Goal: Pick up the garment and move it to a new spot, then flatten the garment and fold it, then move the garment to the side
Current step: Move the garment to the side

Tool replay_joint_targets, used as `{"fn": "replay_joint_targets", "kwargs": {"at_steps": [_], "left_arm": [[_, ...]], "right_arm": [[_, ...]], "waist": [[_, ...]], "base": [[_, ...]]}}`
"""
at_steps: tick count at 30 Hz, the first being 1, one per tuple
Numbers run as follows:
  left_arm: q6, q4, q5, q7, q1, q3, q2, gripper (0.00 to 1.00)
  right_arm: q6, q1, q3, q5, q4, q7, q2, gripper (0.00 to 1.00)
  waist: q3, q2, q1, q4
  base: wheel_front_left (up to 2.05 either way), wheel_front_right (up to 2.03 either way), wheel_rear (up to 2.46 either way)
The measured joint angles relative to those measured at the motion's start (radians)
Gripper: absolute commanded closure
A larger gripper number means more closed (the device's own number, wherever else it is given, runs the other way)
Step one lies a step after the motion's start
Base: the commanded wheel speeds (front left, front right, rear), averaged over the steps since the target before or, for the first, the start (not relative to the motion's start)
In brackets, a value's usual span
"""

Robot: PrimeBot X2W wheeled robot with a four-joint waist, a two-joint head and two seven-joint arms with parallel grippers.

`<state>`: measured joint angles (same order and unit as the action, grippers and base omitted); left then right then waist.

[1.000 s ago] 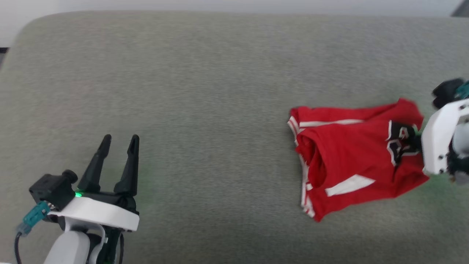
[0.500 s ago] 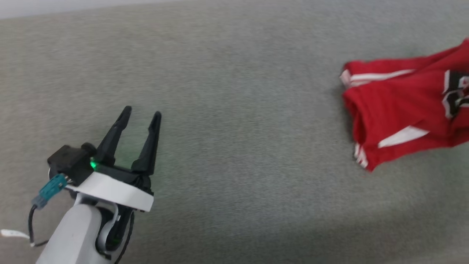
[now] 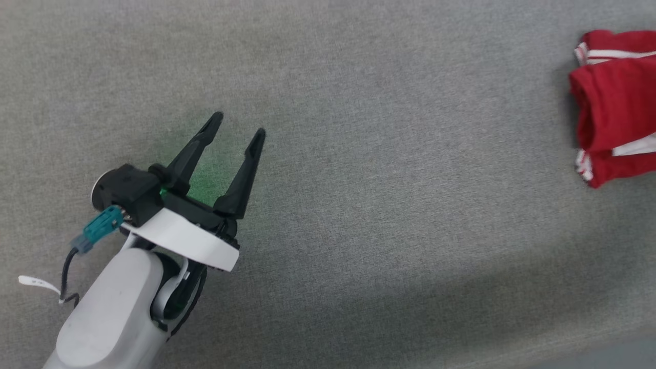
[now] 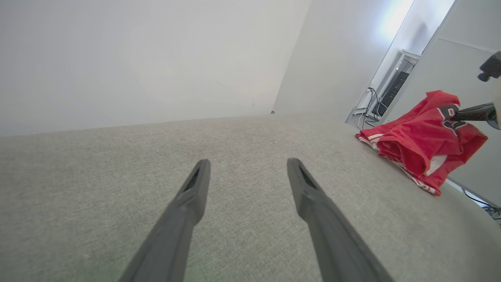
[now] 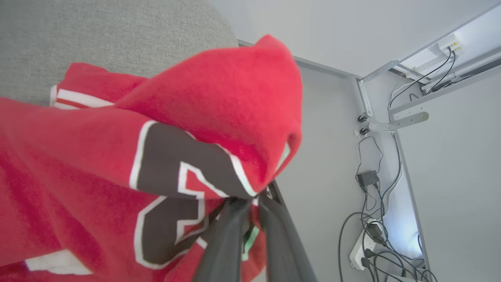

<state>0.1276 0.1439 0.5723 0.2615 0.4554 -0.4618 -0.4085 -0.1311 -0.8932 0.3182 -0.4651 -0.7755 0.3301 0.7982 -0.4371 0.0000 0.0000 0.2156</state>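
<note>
Notice how the wide grey padded surface (image 3: 359, 154) lies mostly bare, which gives you room for the spreading and folding to come. Your shirt (image 3: 615, 102), red with white striped trim, sits bunched toward the right side. It peaks where the cloth is drawn up and sags below onto the surface, because a single pinch carries it. That pinch is your right gripper (image 5: 252, 201), fingers pressed together on a fold beside the black printed emblem (image 5: 176, 164), likely for the move to a new spot. Your left gripper (image 3: 239, 124) hovers well apart over bare surface, fingers spread and empty, probably free to take a second corner.
</note>
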Motion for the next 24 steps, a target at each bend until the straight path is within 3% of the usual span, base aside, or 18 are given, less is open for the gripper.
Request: {"fn": "replay_joint_targets", "kwargs": {"at_steps": [14,15,16,17,18,19,24], "left_arm": [[0.0,0.02,0.034,0.0,0.078,-0.06,-0.01,0.0],[0.0,0.021,0.035,0.0,0.078,-0.057,-0.011,0.0],[0.0,0.021,0.035,0.0,0.078,-0.054,-0.012,0.0],[0.0,0.021,0.035,0.0,0.078,-0.051,-0.012,0.0],[0.0,0.021,0.035,0.0,0.078,-0.046,-0.012,0.0],[0.0,0.021,0.035,0.0,0.078,-0.046,-0.012,0.0],[0.0,0.016,0.038,0.0,0.069,-0.018,-0.013,0.0]], "right_arm": [[0.0,-0.111,-0.076,0.259,-0.288,-0.236,-0.079,1.0],[0.0,-0.121,-0.091,0.264,-0.306,-0.242,-0.089,0.96],[0.0,-0.129,-0.099,0.273,-0.321,-0.246,-0.095,0.69],[0.0,-0.135,-0.104,0.28,-0.332,-0.255,-0.1,0.53],[0.0,-0.144,-0.124,0.28,-0.344,-0.261,-0.108,0.16],[0.0,-0.144,-0.124,0.28,-0.344,-0.261,-0.108,0.0],[0.0,-0.174,-0.128,0.272,-0.362,-0.269,-0.141,0.0]], "waist": [[-0.062,0.0,0.0,-0.049],[-0.063,0.0,0.0,-0.05],[-0.064,0.0,0.0,-0.052],[-0.064,0.0,0.0,-0.052],[-0.063,0.0,0.0,-0.052],[-0.063,0.0,0.0,-0.052],[-0.047,0.0,0.0,-0.048]], "base": [[0.0,0.0,0.0],[0.0,0.0,0.0],[0.0,0.0,0.0],[0.0,0.0,0.0],[0.0,0.0,0.0],[0.0,0.0,0.0],[0.0,0.0,0.0]]}}
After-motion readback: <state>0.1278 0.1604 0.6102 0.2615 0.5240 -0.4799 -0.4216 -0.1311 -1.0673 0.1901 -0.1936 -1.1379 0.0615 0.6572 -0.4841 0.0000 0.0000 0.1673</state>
